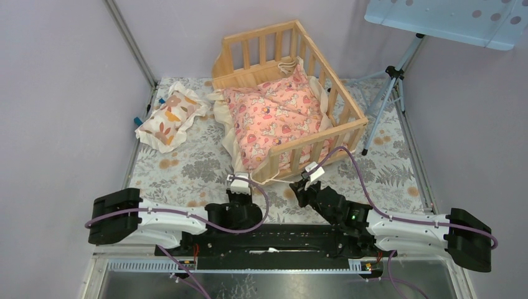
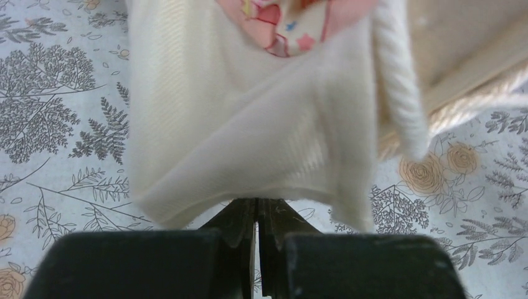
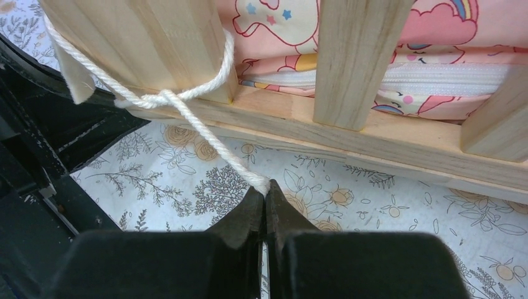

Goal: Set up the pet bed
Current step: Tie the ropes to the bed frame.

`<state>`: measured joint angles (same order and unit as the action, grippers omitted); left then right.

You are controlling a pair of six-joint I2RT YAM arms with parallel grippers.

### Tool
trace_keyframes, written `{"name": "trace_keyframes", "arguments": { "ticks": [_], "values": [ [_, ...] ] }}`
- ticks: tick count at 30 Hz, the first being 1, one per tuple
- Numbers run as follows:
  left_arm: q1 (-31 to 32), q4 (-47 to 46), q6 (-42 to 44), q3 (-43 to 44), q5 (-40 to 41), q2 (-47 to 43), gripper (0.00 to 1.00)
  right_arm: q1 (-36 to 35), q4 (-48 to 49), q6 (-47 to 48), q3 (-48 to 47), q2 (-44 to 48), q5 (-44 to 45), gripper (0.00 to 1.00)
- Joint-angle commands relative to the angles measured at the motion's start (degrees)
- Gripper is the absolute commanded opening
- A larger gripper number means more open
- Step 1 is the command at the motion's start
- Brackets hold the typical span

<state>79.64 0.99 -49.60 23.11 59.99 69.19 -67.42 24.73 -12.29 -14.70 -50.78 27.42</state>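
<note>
The pet bed [image 1: 319, 139], a light wooden frame with slatted rails, stands at the back middle of the table. A pink cushion [image 1: 280, 115] with a cream ruffle lies in it and spills out over the open left front. My left gripper [image 1: 240, 182] is at that hanging corner. In the left wrist view it [image 2: 257, 202] is shut, tips pinching the ruffle's [image 2: 236, 124] lower edge. My right gripper [image 1: 309, 174] is at the bed's near corner. It [image 3: 265, 188] is shut on a white cord [image 3: 205, 131] knotted around the corner post [image 3: 155, 43], and the cord runs taut.
A small cream pillow [image 1: 171, 115] with orange leaves lies at the left on the floral cloth [image 1: 187, 168]. A tripod [image 1: 389, 87] with a pale perforated board [image 1: 448, 18] stands on the table's right rear. Walls close in the back and left.
</note>
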Motion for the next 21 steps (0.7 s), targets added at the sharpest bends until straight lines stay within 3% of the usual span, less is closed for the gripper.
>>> {"name": "trace_keyframes", "arguments": {
  "ticks": [1,11,21],
  "values": [
    [-1.06,6.32,-6.07,0.01,2.34,-2.96,0.00,0.27,0.13,-1.79,-0.47,1.02,3.69,0.00],
    [-1.28,21.21,-19.28,0.53,3.12,-5.01,0.00,0.27,-5.48,-7.33,-0.55,2.85,10.79,0.00],
    [-5.37,26.89,-27.06,-2.73,1.59,-14.77,0.00,0.26,-8.69,-9.81,1.97,10.56,17.39,0.00]
  ]
}}
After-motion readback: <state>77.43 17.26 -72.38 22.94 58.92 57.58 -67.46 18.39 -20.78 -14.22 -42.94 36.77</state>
